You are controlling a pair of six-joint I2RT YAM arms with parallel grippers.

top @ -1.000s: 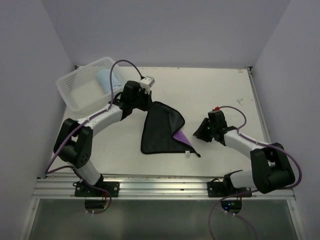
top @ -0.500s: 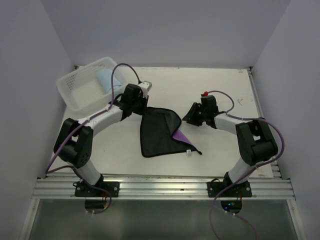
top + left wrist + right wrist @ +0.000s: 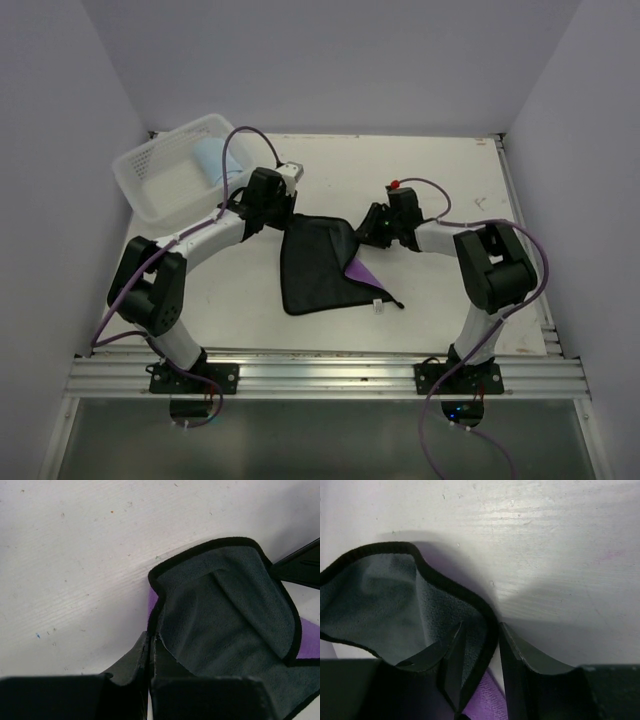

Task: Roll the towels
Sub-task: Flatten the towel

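At the far-left corner of the bench (image 3: pixel 440 170) sat a white lattice basket (image 3: pixel 135 168), and the light blue towel (image 3: pixel 207 160) lay inside it against its right wall.

Right of the basket, the left gripper (image 3: pixel 287 220) reached out over the bench and met the far-left corner of the purple and dark grey towel (image 3: pixel 315 265). In the left wrist view that gripper (image 3: pixel 150 647) had its jaws pressed together on the cloth (image 3: pixel 225 615), whose black hem ran straight in between the two fingers. A sliver of purple showed just beside them.

The towel itself lay about mid-bench, dark face up, its far edge lifted and bunched between the two arms. Its near-right corner was turned over to show a purple triangle. A small white tag (image 3: pixel 377 305) rested on the bench just beside that corner.

At the towel's far-right corner stood the right gripper (image 3: pixel 364 236). In the right wrist view its jaws (image 3: pixel 481 630) were narrow and straddled the curled hem of the cloth (image 3: pixel 375 605), with one finger on the grey face and the other outside on the bare bench. A little purple was visible between them.
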